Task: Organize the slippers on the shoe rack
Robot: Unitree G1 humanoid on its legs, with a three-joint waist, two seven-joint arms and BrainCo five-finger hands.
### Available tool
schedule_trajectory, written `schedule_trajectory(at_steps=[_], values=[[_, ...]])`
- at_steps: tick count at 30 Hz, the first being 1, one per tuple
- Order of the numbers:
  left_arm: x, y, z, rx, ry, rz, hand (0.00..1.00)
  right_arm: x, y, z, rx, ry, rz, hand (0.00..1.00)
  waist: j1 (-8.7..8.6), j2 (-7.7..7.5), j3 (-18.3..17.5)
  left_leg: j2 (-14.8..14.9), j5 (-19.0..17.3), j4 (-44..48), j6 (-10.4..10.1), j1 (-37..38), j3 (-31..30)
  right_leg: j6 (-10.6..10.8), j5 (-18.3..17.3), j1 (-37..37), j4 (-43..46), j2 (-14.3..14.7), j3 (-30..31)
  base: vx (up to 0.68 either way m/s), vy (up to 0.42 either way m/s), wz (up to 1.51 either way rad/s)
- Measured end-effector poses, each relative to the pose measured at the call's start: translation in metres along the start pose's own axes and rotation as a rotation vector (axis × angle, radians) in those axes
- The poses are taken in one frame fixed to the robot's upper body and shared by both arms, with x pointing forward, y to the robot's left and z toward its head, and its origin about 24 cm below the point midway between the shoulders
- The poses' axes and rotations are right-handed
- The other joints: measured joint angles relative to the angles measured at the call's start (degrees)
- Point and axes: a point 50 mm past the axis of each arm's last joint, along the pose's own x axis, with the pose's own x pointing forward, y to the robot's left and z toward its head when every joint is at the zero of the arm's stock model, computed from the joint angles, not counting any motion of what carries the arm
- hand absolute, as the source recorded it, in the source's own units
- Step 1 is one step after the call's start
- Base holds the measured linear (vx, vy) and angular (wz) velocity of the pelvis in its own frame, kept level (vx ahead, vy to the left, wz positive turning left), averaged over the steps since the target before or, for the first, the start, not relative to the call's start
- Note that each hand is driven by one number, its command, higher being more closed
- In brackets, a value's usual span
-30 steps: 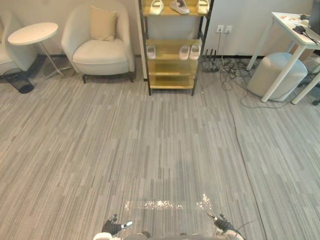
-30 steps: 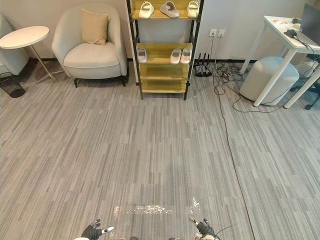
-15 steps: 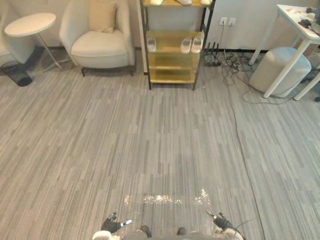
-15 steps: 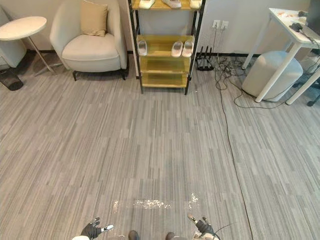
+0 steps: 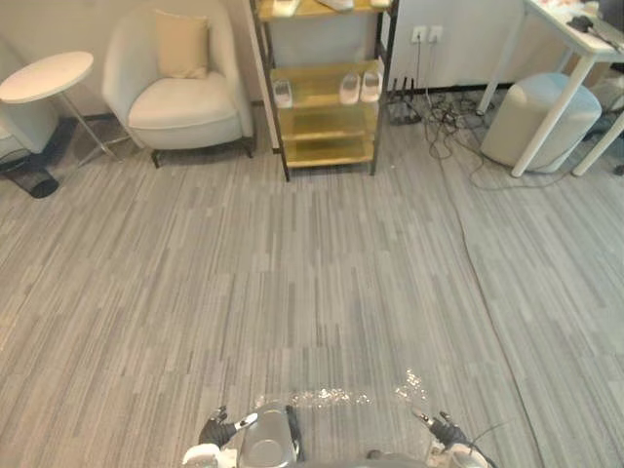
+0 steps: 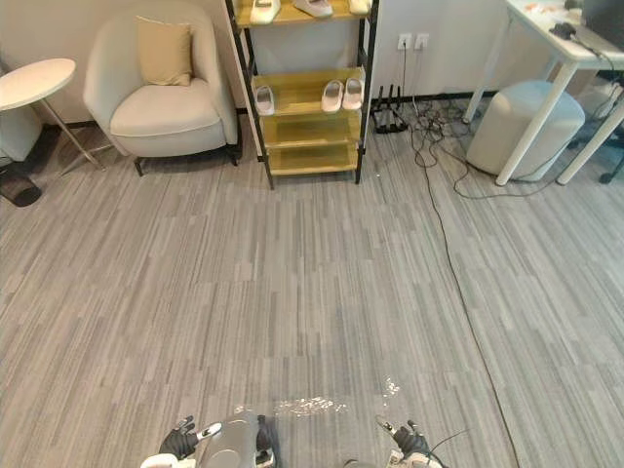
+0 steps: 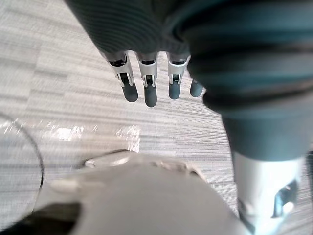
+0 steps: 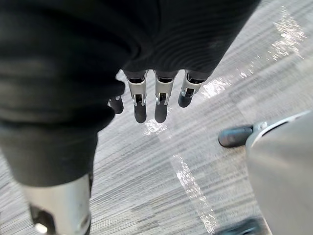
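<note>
Against the far wall: black-framed shoe rack with yellow wooden shelves, well apart from the robot across grey striped carpet.
Slippers: six white foam slippers counted, three on the top shelf, three on the second, where a lone slipper sits apart from a pair.
Bare shelves: two, the lowest.
Left robot hand: fingers straight, holding nothing.
Right robot hand: likewise straight and empty.
Progress: seemingly not begun; approach and pairing are left.

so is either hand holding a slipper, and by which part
Nothing is held: left hand and right hand are open; the slippers sit on the shoe rack.
</note>
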Motion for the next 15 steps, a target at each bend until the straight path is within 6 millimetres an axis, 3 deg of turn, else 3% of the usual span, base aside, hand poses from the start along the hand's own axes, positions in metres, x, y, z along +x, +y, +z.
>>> schedule_trajectory(at_steps=[1,2,4,6,7,8,9,10,11,12,13,15], values=[[0.001,0.005,0.003,0.005,-0.008,0.009,0.00,-0.001,0.006,-0.002,-0.002,0.003,0.017,0.00,-0.35,-1.27,-0.11,-1.07,-1.63,2.02,2.03,-1.06,-0.04,1.31,-1.21,-0.88,3.04,-0.83,-0.05,0.40,0.217,-0.10],[0.002,0.007,0.007,0.010,-0.017,0.014,0.00,-0.002,0.008,-0.006,0.002,0.014,0.021,0.00,-0.11,-2.45,-0.10,-2.01,-3.72,3.96,2.70,-1.72,0.23,2.46,-3.64,-2.46,7.63,-2.00,-0.88,0.38,0.178,0.06],[0.002,0.008,0.007,0.011,-0.014,0.016,0.00,-0.001,0.009,-0.005,0.001,0.009,0.026,0.00,0.47,-2.91,-0.30,-2.50,-6.22,4.37,3.28,-0.44,0.80,3.62,-5.35,-8.62,22.23,-3.17,-0.20,0.39,0.192,0.01],[0.001,0.010,0.003,0.019,-0.002,0.021,0.00,-0.002,0.012,-0.005,0.001,0.009,0.033,0.00,0.45,-4.01,-0.58,-2.94,-7.83,3.52,3.21,3.66,1.92,10.05,-4.15,-14.37,38.83,-3.38,1.66,0.41,0.163,-0.15],[-0.001,0.014,-0.003,0.024,0.014,0.028,0.00,-0.001,0.015,-0.004,-0.008,0.007,0.049,0.00,0.47,-4.37,-0.54,-3.46,-9.39,2.87,4.51,7.20,2.50,10.66,-3.19,-17.84,49.84,-3.64,1.45,0.55,0.129,-0.34],[-0.001,0.015,-0.004,0.035,0.018,0.030,0.00,-0.001,0.017,-0.002,-0.022,0.000,0.058,0.00,0.19,-4.68,-0.50,-3.97,-10.38,1.95,4.85,10.25,2.59,9.85,-3.57,-20.16,56.12,-4.16,-0.57,0.48,0.067,-0.25],[-0.001,0.014,-0.003,0.053,0.015,0.023,0.00,0.000,0.017,0.001,-0.033,-0.010,0.060,0.00,-0.30,-4.67,-0.50,-4.01,-10.90,0.80,4.81,12.66,2.57,7.54,-4.60,-21.67,58.80,-4.57,-3.41,0.49,0.017,-0.05],[0.000,0.013,0.001,0.061,0.004,0.019,0.00,0.000,0.017,0.005,-0.047,-0.028,0.066,0.00,-0.54,-4.52,-0.40,-3.95,-10.87,-1.81,4.76,16.10,2.40,3.04,-6.94,-24.23,59.05,-4.65,-7.03,0.49,-0.039,0.13],[0.002,0.011,0.006,0.058,-0.012,0.014,0.00,0.000,0.018,0.009,-0.047,-0.048,0.073,0.00,-0.91,-3.90,-0.05,-3.26,-10.61,-4.17,4.30,18.76,2.00,-0.04,-8.62,-26.64,56.24,-4.00,-9.64,0.48,-0.075,0.24],[0.003,0.008,0.011,0.053,-0.026,0.008,0.00,0.001,0.019,0.014,-0.044,-0.070,0.077,0.00,-1.55,-3.27,0.32,-2.44,-10.36,-5.62,3.84,20.41,1.16,-1.50,-9.38,-28.54,52.36,-3.08,-10.61,0.47,-0.150,0.46],[0.005,0.002,0.018,0.038,-0.044,-0.004,0.00,0.002,0.020,0.024,-0.042,-0.109,0.082,0.00,-2.39,-2.24,0.90,-1.16,-10.29,-7.74,3.43,22.47,0.02,-1.94,-9.13,-31.64,45.07,-1.55,-9.82,0.49,-0.209,0.60],[0.007,-0.012,0.025,0.023,-0.062,-0.028,0.00,0.003,0.018,0.036,-0.050,-0.147,0.080,0.00,-3.78,-1.50,1.31,0.24,-10.45,-10.84,1.97,24.94,-2.21,-0.24,-1.90,-34.97,28.71,0.19,-3.03,0.61,-0.308,0.80]])
